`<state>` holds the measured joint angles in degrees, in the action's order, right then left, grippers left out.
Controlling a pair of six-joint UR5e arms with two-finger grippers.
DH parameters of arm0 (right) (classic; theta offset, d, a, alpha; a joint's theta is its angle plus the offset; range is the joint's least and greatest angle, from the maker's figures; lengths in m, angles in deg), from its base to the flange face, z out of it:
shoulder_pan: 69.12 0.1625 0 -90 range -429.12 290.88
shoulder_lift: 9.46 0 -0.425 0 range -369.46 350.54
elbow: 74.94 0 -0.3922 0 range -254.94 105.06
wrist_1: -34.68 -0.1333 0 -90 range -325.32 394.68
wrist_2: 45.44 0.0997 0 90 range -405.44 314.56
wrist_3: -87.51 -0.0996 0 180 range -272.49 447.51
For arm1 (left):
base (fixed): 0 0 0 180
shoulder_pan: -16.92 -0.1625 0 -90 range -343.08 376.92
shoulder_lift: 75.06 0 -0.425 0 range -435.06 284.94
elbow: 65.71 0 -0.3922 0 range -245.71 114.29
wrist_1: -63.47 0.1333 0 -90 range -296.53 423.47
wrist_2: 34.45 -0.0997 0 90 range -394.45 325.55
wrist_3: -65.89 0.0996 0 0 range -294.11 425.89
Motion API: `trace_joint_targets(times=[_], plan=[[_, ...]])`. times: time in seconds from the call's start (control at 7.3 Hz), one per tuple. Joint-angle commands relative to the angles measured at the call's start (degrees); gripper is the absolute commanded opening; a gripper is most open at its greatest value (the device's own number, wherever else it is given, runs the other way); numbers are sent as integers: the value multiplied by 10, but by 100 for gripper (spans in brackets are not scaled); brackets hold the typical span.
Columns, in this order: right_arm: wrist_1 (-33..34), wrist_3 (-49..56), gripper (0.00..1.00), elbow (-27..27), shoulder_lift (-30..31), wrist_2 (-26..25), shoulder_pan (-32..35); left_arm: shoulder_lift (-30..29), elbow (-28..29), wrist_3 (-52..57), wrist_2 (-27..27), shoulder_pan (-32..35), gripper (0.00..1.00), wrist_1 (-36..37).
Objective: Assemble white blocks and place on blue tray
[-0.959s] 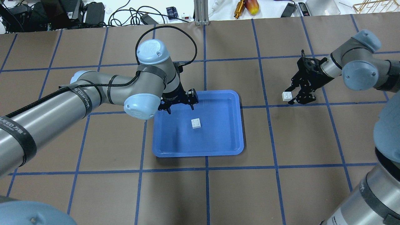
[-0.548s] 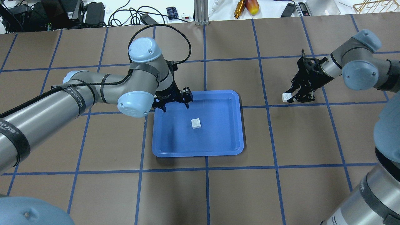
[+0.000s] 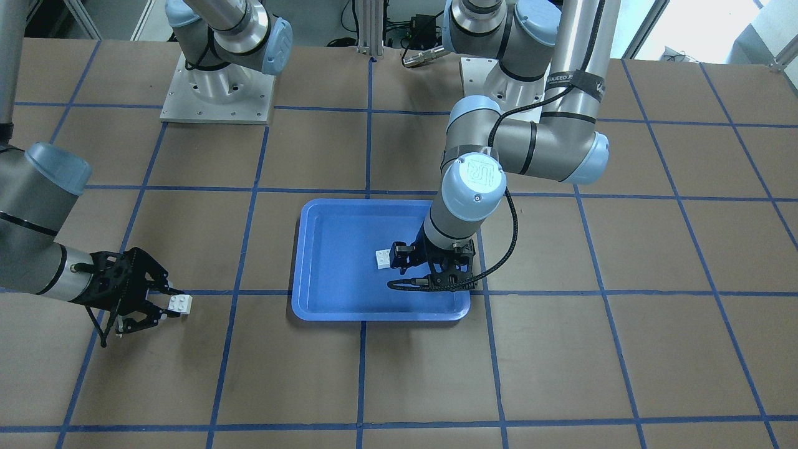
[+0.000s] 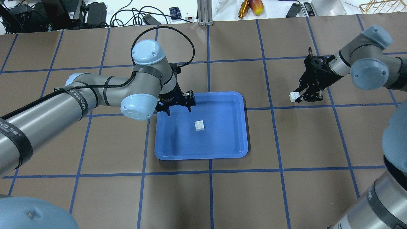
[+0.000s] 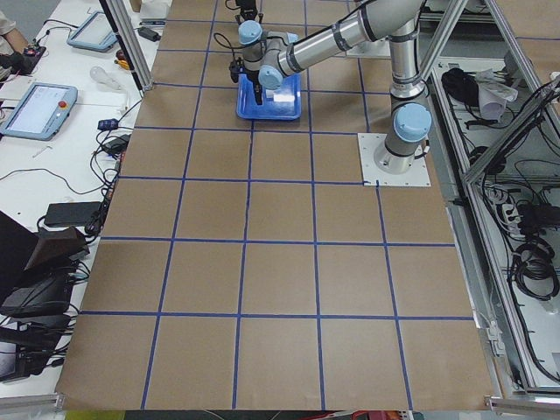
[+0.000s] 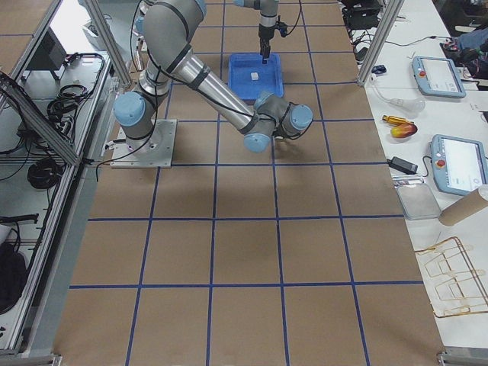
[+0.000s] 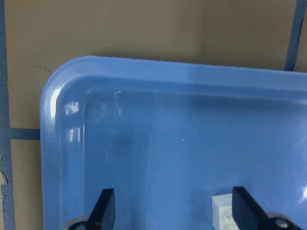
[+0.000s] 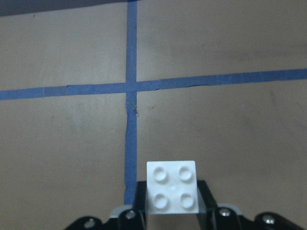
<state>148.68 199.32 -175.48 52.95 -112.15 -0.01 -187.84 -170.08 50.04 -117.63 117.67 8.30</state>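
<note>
From my station I see a brown papered surface (image 4: 95,143) ruled into squares by blue tape, with cables (image 4: 127,12) and bench clutter along its far edge.

Working across the overhead view from the left, the left arm reaches in and bends down over the far left corner of the blue tray (image 4: 222,149). The left tool (image 4: 178,110) hangs just inside that corner. Its fingers (image 7: 104,211) are spread wide with nothing between them and touch nothing I can make out. The left wrist camera looks down on the tray's rounded corner and bare floor.

Near the middle of the tray floor lies a white block (image 4: 199,125), studs up, sitting flat and on its own. From overhead it is clearly apart from the left tool. In the wrist view only its corner peeks in at the bottom edge beside one finger.

Well to the right of the tray, out over the bare paper near a tape crossing, the right tool (image 4: 297,97) is closed around the second white block (image 4: 292,96). The right wrist camera shows its four studs facing the lens, a dark finger pressed to each side. I cannot tell whether this block touches the paper or is held just above it.
</note>
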Motion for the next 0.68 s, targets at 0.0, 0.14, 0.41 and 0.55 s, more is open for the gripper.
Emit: trace_joint_targets(times=[0.0, 0.14, 0.41, 0.55], plan=[[-18, -11, 0, -4, 44, 11, 18, -6, -8, -22, 2, 1, 41, -6], [-37, -28, 0, -3, 60, 22, 39, -7, -17, -31, 4, 2, 32, 0], [-32, -42, 0, -4, 73, 58, 86, -8, -18, -30, 20, 2, 23, 1], [-31, -42, 0, -4, 74, 59, 117, -9, -19, -31, 29, 2, 22, 1]])
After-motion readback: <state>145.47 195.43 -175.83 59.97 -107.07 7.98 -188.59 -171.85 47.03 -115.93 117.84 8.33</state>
